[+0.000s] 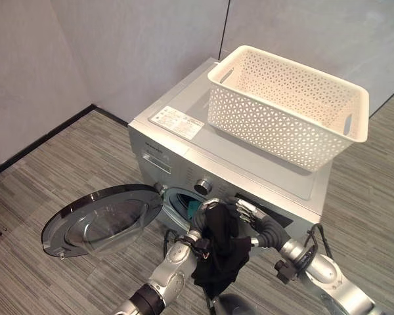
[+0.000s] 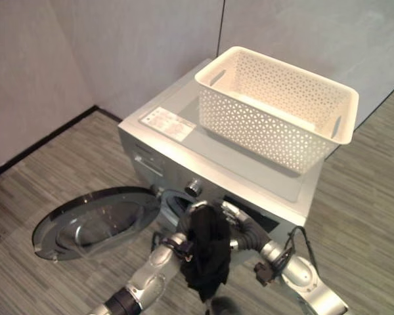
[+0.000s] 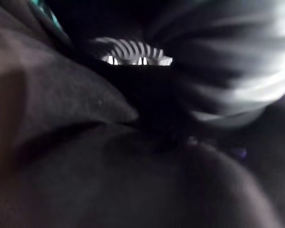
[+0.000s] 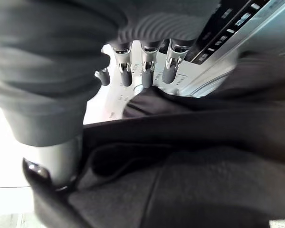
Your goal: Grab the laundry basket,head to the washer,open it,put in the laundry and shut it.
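The left hand [image 1: 198, 241] pinches the black crumpled cloth garment [image 1: 220, 252], which hangs lengthwise just before the silver front-loading washer's [image 1: 249, 172] open drum, directly beyond the fingertips.

No readable text anywhere; only a white label [image 1: 176, 121] with too-small print on top of the washer [image 1: 184, 105].
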Motion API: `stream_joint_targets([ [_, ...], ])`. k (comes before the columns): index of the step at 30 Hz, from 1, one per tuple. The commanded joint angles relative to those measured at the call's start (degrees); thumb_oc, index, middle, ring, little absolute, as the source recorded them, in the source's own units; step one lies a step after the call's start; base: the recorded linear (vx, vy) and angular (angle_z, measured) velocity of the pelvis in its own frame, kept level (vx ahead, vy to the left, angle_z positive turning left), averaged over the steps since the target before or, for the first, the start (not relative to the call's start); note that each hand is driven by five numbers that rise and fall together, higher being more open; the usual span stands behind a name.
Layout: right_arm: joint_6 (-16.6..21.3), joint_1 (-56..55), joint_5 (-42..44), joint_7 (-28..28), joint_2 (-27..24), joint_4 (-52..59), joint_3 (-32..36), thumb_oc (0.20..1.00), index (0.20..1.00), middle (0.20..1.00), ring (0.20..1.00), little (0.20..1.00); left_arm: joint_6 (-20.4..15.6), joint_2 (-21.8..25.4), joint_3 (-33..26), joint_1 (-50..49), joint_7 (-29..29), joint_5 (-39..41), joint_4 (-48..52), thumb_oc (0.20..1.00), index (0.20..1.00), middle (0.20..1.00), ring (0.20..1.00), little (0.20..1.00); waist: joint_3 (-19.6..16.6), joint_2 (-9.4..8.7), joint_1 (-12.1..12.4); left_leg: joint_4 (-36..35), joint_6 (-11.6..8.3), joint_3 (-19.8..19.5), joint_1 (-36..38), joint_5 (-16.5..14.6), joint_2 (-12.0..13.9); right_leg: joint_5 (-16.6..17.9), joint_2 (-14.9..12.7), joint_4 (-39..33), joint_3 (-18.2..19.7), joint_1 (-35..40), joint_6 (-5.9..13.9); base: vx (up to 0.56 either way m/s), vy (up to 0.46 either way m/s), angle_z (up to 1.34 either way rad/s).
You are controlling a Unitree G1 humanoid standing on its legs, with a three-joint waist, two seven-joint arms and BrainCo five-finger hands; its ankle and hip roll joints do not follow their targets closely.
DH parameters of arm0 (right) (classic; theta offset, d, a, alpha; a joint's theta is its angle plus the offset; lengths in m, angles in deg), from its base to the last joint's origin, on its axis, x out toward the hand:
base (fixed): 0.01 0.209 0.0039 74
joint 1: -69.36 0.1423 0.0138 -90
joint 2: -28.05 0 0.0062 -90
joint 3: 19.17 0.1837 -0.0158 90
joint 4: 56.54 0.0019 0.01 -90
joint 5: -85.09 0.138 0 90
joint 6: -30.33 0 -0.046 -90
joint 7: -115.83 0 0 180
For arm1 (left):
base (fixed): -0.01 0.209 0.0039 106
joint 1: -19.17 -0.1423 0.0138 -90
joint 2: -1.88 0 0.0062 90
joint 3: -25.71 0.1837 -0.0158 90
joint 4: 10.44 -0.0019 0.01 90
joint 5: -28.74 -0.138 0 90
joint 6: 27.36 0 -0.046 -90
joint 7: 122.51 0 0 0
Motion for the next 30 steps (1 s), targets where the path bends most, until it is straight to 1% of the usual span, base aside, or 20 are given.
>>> stream_joint_targets([
  [1, 2.83, -0.85, -0.77, 0.69, 0.15, 0.85, 1.53, 1.0, 1.0, 1.0, 1.0, 1.0, -4.26, -3.27, -0.26, 4.18, 0.15, -1.08, -2.17, 0.2, 0.2, 0.2, 0.2, 0.2, -2.19, -2.22, -0.13, 0.19, 0.9, -1.35, -3.0, -0.6, -0.85, -12.81, -2.88, 1.66, -2.4, 9.82, 2.66, 0.0, 0.0, 0.0],
  [2, 2.83, -0.85, -0.77, 0.69, 0.15, 0.85, 1.53, 1.0, 1.0, 1.0, 1.0, 1.0, -4.26, -3.27, -0.26, 4.18, 0.15, -1.08, -2.17, 0.2, 0.2, 0.2, 0.2, 0.2, -2.19, -2.22, -0.13, 0.19, 0.9, -1.35, -3.0, -0.6, -0.85, -12.81, -2.88, 1.66, -2.4, 9.82, 2.66, 0.0, 0.0, 0.0],
  [3, 2.99, -1.63, -4.07, 0.9, 0.31, 0.54, 1.73, 1.0, 1.0, 1.0, 1.0, 1.0, -4.38, -3.45, -0.93, 3.58, 0.13, -0.41, -2.44, 0.2, 0.2, 0.2, 0.2, 0.2, -2.1, -2.26, -0.36, 0.19, 0.99, -1.23, -3.02, -0.63, -0.88, -12.77, -2.92, 1.67, -2.26, 9.72, 2.74, 0.0, 0.0, 0.0],
  [5, 2.58, -2.19, -4.42, 1.49, 0.81, -0.27, 1.12, 1.0, 1.0, 1.0, 1.0, 1.0, -4.39, -4.22, -1.46, 3.1, 0.37, 1.77, -3.09, 0.2, 0.2, 0.2, 0.2, 0.2, -1.81, -2.59, -0.54, 0.19, 1.13, -0.9, -3.19, -0.63, -0.98, -12.5, -2.85, 1.66, -1.9, 9.24, 2.86, 0.0, 0.0, 0.0],
  [11, 1.86, -3.17, -5.97, 1.83, 1.58, -2.82, 0.22, 1.0, 1.0, 1.0, 1.0, 1.0, -4.43, -4.56, -1.67, 2.95, 0.85, 1.93, -4.1, 0.2, 0.2, 0.2, 0.2, 0.2, -1.18, -3.27, -0.42, 0.19, 1.26, -0.82, -3.64, -0.56, -1.19, -12.26, -2.87, 1.69, -1.8, 8.73, 2.93, -0.01, 0.003, -0.02],
  [13, 1.41, -4.47, -6.0, 1.91, 2.43, -6.05, 0.0, 1.0, 1.0, 1.0, 1.0, 1.0, -4.63, -4.7, -2.18, 2.7, 0.76, 2.63, -4.66, 0.2, 0.2, 0.2, 0.2, 0.2, -0.9, -3.52, -0.44, 0.19, 1.31, -0.81, -3.79, -0.5, -1.28, -12.16, -2.9, 1.65, -1.85, 8.64, 2.98, 0.0, 0.0, 0.0],
  [17, 0.89, -7.24, -6.07, 1.88, 3.56, -12.63, 1.11, 1.0, 1.0, 1.0, 1.0, 1.0, -4.69, -4.57, -3.31, 2.49, 0.7, 3.36, -5.59, 0.2, 0.2, 0.2, 0.2, 0.2, -0.25, -4.07, -0.69, 0.19, 1.29, -0.57, -4.26, -0.37, -1.31, -11.99, -2.93, 1.78, -1.69, 8.0, 3.12, 0.0, 0.0, 0.0],
  [21, 0.64, -10.92, -5.41, 1.31, 4.84, -18.65, 3.7, 1.0, 1.0, 1.0, 1.0, 1.0, -4.92, -4.33, -4.74, 2.5, 0.76, 3.3, -6.48, 0.2, 0.2, 0.2, 0.2, 0.2, 0.26, -4.69, -1.13, 0.19, 1.29, -0.24, -4.82, -0.2, -1.31, -11.74, -2.93, 1.89, -1.45, 7.2, 3.38, 0.0, 0.0, 0.0],
  [22, 0.46, -11.66, -5.02, 1.18, 5.61, -20.23, 4.24, 1.0, 1.0, 1.0, 1.0, 1.0, -4.93, -4.32, -5.05, 2.48, 0.66, 3.54, -6.63, 0.2, 0.2, 0.2, 0.2, 0.2, 0.38, -4.85, -1.32, 0.19, 1.28, -0.19, -4.99, -0.15, -1.31, -11.68, -2.92, 1.95, -1.45, 6.93, 3.45, -0.03, 0.015, -0.02],
  [23, 0.29, -12.94, -3.44, 1.2, 7.42, -23.59, 5.71, 1.0, 1.0, 1.0, 1.0, 1.0, -5.16, -4.16, -5.87, 2.7, 1.0, 3.64, -7.1, 0.2, 0.2, 0.2, 0.2, 0.2, 0.53, -5.12, -1.56, 0.19, 1.28, -0.07, -5.3, -0.02, -1.35, -11.54, -2.84, 2.07, -1.32, 6.47, 3.52, 0.0, 0.0, 0.0],
  [24, 0.32, -12.92, -3.44, 1.19, 7.45, -23.64, 5.71, 1.0, 1.0, 1.0, 1.0, 1.0, -5.16, -4.16, -5.86, 2.71, 1.0, 3.64, -7.11, 0.2, 0.2, 0.2, 0.2, 0.2, 0.52, -5.13, -1.54, 0.19, 1.28, -0.05, -5.32, -0.02, -1.35, -11.54, -2.84, 2.08, -1.3, 6.45, 3.52, 0.0, 0.0, 0.0],
  [26, -0.17, -14.52, -1.35, 1.4, 9.89, -27.1, 7.8, 1.0, 1.0, 1.0, 1.0, 1.0, -5.29, -4.06, -7.3, 2.81, 1.32, 4.19, -7.6, 0.2, 0.2, 0.2, 0.2, 0.2, 0.92, -5.61, -1.97, 0.19, 1.33, 0.19, -5.75, 0.11, -1.41, -11.25, -2.81, 2.16, -0.92, 5.78, 3.68, -0.04, 0.016, -0.01],
  [27, -0.17, -14.52, -1.35, 1.4, 9.89, -27.1, 7.8, 1.0, 1.0, 1.0, 1.0, 1.0, -5.29, -4.06, -7.3, 2.81, 1.32, 4.19, -7.6, 0.2, 0.2, 0.2, 0.2, 0.2, 0.92, -5.61, -1.97, 0.19, 1.33, 0.19, -5.75, 0.11, -1.41, -11.25, -2.81, 2.16, -0.92, 5.78, 3.68, -0.06, 0.021, -0.15],
  [28, -0.43, -13.95, -1.74, 1.82, 10.83, -29.73, 8.04, 1.0, 1.0, 1.0, 1.0, 1.0, -5.4, -4.01, -8.24, 3.03, 1.51, 4.32, -8.01, 0.2, 0.2, 0.2, 0.2, 0.2, 1.47, -5.79, -2.06, 0.19, 1.47, 0.33, -6.11, 0.22, -1.51, -11.06, -2.69, 2.26, -0.49, 5.17, 3.73, -0.04, 0.011, -0.22],
  [30, -0.51, -13.66, -1.59, 1.88, 10.94, -29.22, 8.16, 1.0, 1.0, 1.0, 1.0, 1.0, -5.49, -3.85, -8.52, 3.2, 1.66, 4.3, -7.91, 0.2, 0.2, 0.2, 0.2, 0.2, 1.67, -5.93, -2.07, 0.19, 1.49, 0.51, -6.28, 0.28, -1.49, -10.92, -2.7, 2.27, -0.36, 4.86, 3.76, -0.04, 0.013, -0.17],
])
